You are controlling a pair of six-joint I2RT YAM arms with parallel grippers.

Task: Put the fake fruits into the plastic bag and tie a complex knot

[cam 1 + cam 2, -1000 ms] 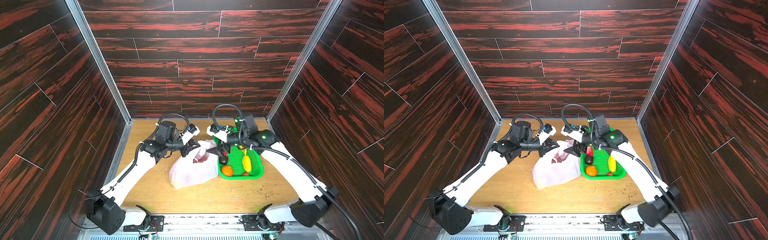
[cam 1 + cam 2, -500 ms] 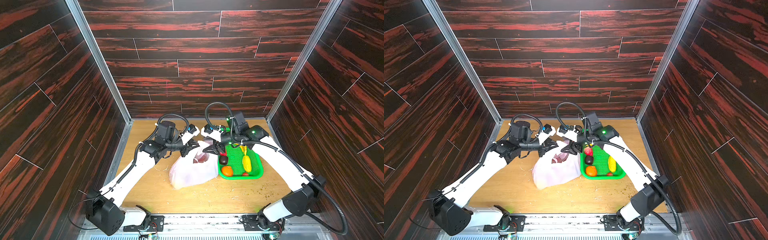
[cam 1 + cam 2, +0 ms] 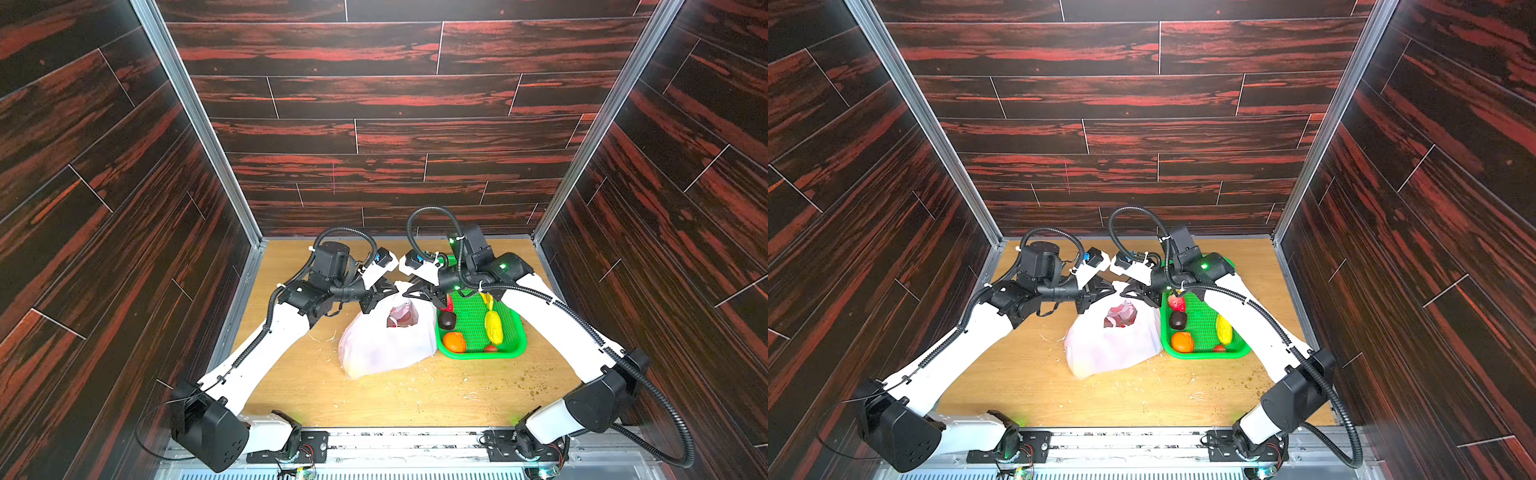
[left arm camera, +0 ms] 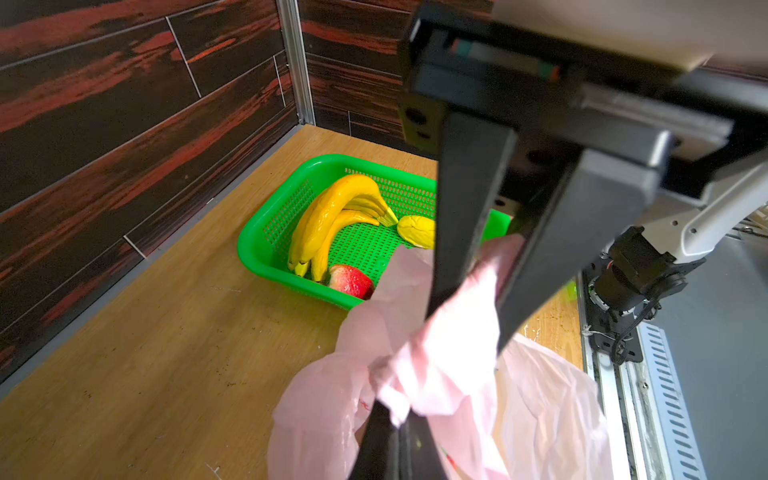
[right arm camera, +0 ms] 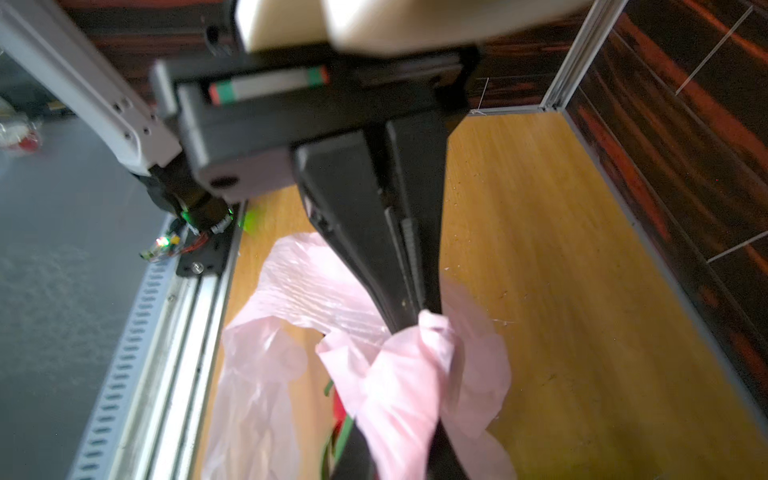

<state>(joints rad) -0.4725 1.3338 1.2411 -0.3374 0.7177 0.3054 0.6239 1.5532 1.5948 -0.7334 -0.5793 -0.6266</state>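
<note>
Bananas [image 4: 328, 216], lemon [image 4: 415, 230] and strawberry [image 4: 351, 280] are held in the green basket [image 4: 253, 249]. The plastic bag [image 3: 386, 345] is clamped at its top by left fingers [image 4: 469, 187] and right fingers [image 5: 357, 216].

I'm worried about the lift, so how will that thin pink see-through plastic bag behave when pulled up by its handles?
Likely floppy: the thin pink plastic bag slumps on the table, and its film crumples where the left gripper and right gripper pinch it. Probably light, since most fruits sit in the green mesh basket. It may sag around its contents.
</note>
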